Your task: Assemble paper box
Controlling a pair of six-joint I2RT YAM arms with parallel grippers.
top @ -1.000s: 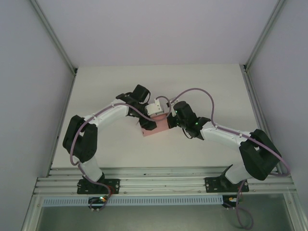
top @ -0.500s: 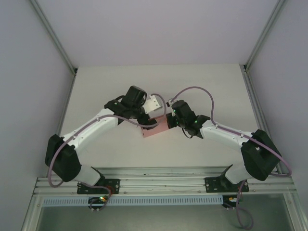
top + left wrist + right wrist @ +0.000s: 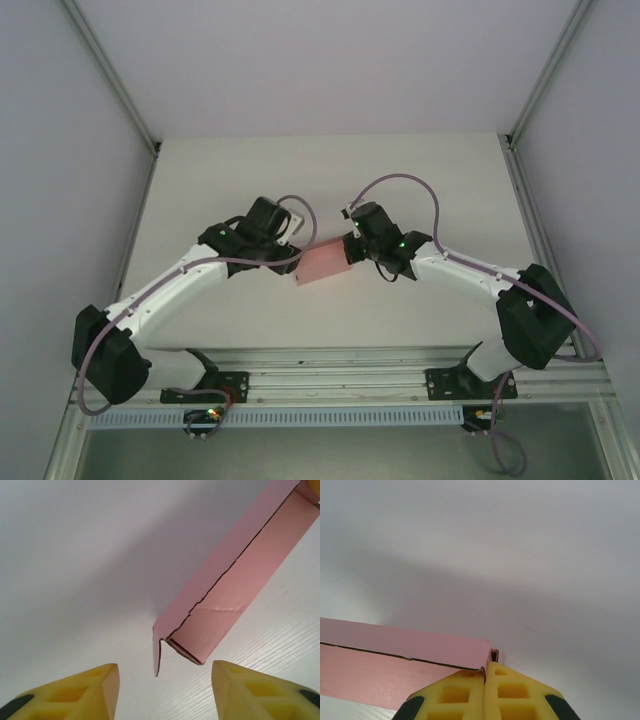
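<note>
The paper box (image 3: 324,262) is a low pink card box held up off the white table, between my two grippers. In the left wrist view the paper box (image 3: 235,580) runs away to the upper right, with a loose end flap (image 3: 157,652) standing off its near corner. My left gripper (image 3: 165,692) is open just short of that corner, nothing between its yellow fingers (image 3: 75,695). From above, the left gripper (image 3: 290,258) sits at the box's left end. My right gripper (image 3: 486,680) is shut on a thin card edge at the right end of the paper box (image 3: 395,667), and from above the right gripper (image 3: 352,250) meets that end.
The white table (image 3: 420,180) stretches bare behind and to both sides of the box. Grey walls with metal frame posts (image 3: 125,95) close it in. An aluminium rail (image 3: 330,385) carrying both arm bases runs along the near edge.
My left arm has drawn back to the left off the top of the box, uncovering it, and its jaws have narrowed. The right gripper has kept its hold and barely moved.
</note>
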